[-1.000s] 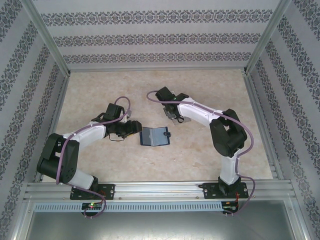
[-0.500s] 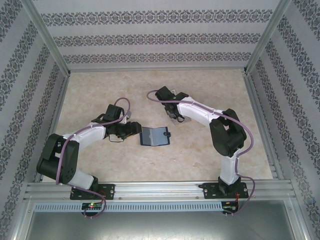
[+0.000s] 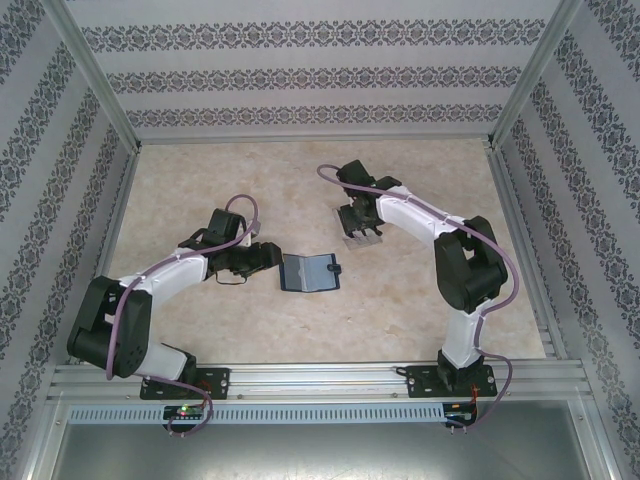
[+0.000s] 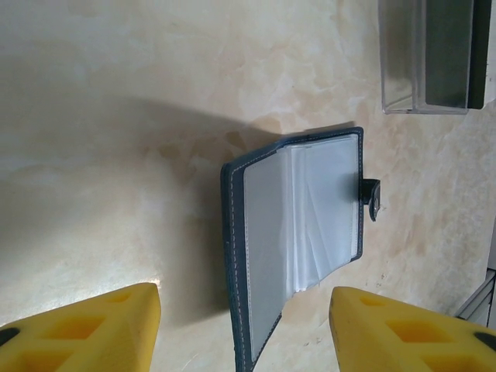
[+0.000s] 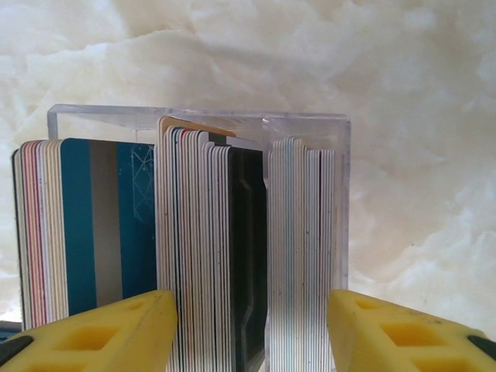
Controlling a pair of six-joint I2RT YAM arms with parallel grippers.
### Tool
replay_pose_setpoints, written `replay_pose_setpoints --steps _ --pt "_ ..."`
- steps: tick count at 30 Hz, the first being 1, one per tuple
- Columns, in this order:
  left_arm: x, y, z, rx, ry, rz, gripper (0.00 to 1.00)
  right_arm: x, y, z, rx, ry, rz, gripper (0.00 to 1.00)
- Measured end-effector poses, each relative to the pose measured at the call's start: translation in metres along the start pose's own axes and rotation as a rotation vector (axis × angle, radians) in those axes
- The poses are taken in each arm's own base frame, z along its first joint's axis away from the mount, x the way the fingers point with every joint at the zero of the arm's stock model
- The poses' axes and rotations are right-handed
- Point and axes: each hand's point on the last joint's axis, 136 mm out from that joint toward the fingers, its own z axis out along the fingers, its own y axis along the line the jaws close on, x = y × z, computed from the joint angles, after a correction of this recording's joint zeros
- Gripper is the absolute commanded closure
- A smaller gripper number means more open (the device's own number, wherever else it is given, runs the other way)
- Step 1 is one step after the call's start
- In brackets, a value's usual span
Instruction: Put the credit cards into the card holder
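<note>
We see the card holder (image 3: 310,272) lying open on the marble-patterned bench (image 3: 220,170), clear sleeves facing up, between the two arms; the left gripper (image 3: 262,258) hovers just beside its left edge, fingers apart, holding nothing; the credit cards (image 5: 209,248) stand on edge, packed tight in a clear case (image 5: 201,112) near the holder's far right corner; the right gripper (image 5: 249,325) hangs over them, fingers spread wide either side of the middle bundle, nothing gripped. We judge the main risk is lifting several cards at once, since they press together; a tilted pull could tip the case; the soft holder may slide if unpinned.
</note>
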Motion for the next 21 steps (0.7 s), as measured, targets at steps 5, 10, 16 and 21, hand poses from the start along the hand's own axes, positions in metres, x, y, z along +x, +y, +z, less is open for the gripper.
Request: replay_pose_setpoints --steps 5,10,16,21 --pt "-0.001 0.0 -0.001 -0.004 -0.007 0.002 0.4 0.006 0.008 -0.003 -0.062 0.025 0.001 0.42" --pt "-0.002 0.001 -0.001 -0.012 -0.013 0.002 0.39 0.006 0.012 -0.014 -0.112 0.016 0.01 0.4" --pt "-0.003 0.003 -0.001 -0.019 -0.018 0.002 0.4 0.007 0.006 -0.01 -0.131 0.029 0.027 0.38" --pt "-0.003 0.003 -0.001 -0.022 -0.02 0.001 0.4 0.013 -0.008 0.007 -0.117 0.067 0.055 0.37"
